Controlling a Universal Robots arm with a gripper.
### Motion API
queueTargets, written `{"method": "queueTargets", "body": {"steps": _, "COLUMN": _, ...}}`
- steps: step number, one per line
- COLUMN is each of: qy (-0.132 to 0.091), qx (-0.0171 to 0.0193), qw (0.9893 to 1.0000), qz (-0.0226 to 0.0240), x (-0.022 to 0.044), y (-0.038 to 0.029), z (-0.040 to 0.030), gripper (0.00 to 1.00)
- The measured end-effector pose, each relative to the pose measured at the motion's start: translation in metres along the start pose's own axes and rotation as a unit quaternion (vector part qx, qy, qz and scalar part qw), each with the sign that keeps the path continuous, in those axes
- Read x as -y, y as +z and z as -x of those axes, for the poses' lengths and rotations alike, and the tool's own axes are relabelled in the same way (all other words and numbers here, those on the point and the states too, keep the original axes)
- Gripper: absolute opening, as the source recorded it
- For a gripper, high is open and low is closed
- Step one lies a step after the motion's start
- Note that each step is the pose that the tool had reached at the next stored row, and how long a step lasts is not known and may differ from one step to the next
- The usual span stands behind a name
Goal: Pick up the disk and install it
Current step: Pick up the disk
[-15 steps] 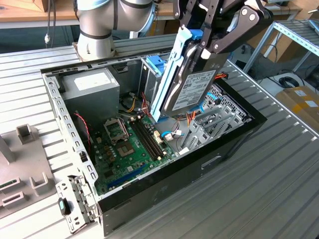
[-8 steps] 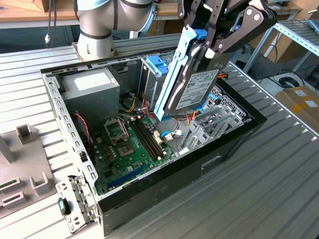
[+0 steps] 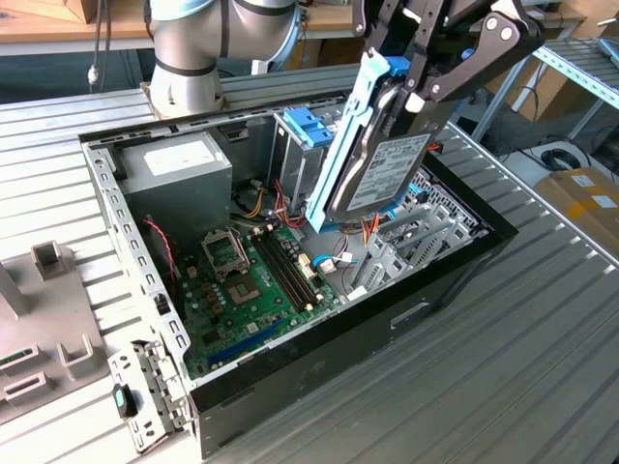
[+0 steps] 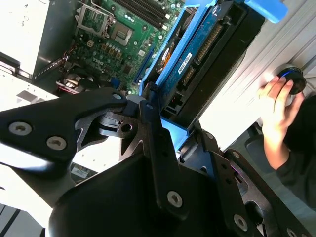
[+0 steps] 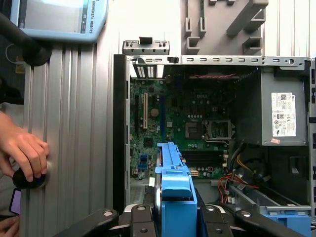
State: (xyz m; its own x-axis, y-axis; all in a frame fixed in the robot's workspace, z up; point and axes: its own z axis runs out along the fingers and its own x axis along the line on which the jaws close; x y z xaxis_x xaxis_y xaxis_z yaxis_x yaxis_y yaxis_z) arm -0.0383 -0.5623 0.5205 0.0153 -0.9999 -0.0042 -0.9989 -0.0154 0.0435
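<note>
My gripper (image 3: pixel 414 89) is shut on the disk (image 3: pixel 382 172), a grey hard drive in a bright blue carrier rail (image 3: pixel 346 135). The disk hangs steeply tilted above the open computer case (image 3: pixel 319 362), over its side on the exterior view's right, clear of the metal bay (image 3: pixel 416 237) below. In the second wrist view the disk (image 4: pixel 197 54) sticks out from between the black fingers (image 4: pixel 153 128), above the motherboard. In the first wrist view the blue carrier (image 5: pixel 175 190) stands between the gripper links, over the case's interior.
Inside the case lie a green motherboard (image 3: pixel 256 280), a grey power supply (image 3: pixel 179 174), and a metal drive cage with a blue handle (image 3: pixel 308 126). A person's hand (image 5: pixel 22 153) rests on a black knob on the table beside the case. A grey fixture (image 3: pixel 48 329) sits at the exterior view's left.
</note>
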Motion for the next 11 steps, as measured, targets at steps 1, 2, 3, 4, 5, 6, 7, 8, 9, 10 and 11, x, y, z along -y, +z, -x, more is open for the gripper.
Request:
{"method": "queueTargets", "body": {"steps": 1, "qy": 0.000, "qx": 0.0000, "qw": 1.0000, "qz": 0.0000, "x": 0.0006, "y": 0.0000, "z": 0.0000, "gripper": 0.37}}
{"method": "queueTargets", "body": {"steps": 2, "qy": 0.000, "qx": 0.0000, "qw": 1.0000, "qz": 0.0000, "x": 0.0013, "y": 0.0000, "z": 0.0000, "gripper": 0.37}}
{"method": "queueTargets", "body": {"steps": 3, "qy": 0.000, "qx": 0.0000, "qw": 1.0000, "qz": 0.0000, "x": 0.0018, "y": 0.0000, "z": 0.0000, "gripper": 0.37}}
{"method": "queueTargets", "body": {"steps": 4, "qy": 0.000, "qx": 0.0000, "qw": 1.0000, "qz": 0.0000, "x": 0.0029, "y": 0.0000, "z": 0.0000, "gripper": 0.37}}
{"method": "queueTargets", "body": {"steps": 5, "qy": 0.000, "qx": 0.0000, "qw": 1.0000, "qz": 0.0000, "x": 0.0036, "y": 0.0000, "z": -0.0001, "gripper": 0.37}}
{"method": "queueTargets", "body": {"steps": 6, "qy": 0.000, "qx": 0.0000, "qw": 1.0000, "qz": 0.0000, "x": 0.0041, "y": 0.0000, "z": -0.0001, "gripper": 0.37}}
{"method": "queueTargets", "body": {"steps": 7, "qy": 0.000, "qx": 0.0000, "qw": 1.0000, "qz": 0.0000, "x": 0.0047, "y": 0.0000, "z": -0.0001, "gripper": 0.37}}
{"method": "queueTargets", "body": {"steps": 8, "qy": 0.000, "qx": 0.0000, "qw": 1.0000, "qz": 0.0000, "x": 0.0053, "y": 0.0000, "z": -0.0001, "gripper": 0.37}}
{"method": "queueTargets", "body": {"steps": 9, "qy": 0.000, "qx": 0.0000, "qw": 1.0000, "qz": 0.0000, "x": 0.0057, "y": 0.0000, "z": -0.0001, "gripper": 0.37}}
{"method": "queueTargets", "body": {"steps": 10, "qy": 0.000, "qx": 0.0000, "qw": 1.0000, "qz": 0.0000, "x": 0.0062, "y": 0.0000, "z": -0.0001, "gripper": 0.37}}
{"method": "queueTargets", "body": {"steps": 11, "qy": 0.000, "qx": 0.0000, "qw": 1.0000, "qz": 0.0000, "x": 0.0070, "y": 0.0001, "z": -0.0001, "gripper": 0.37}}
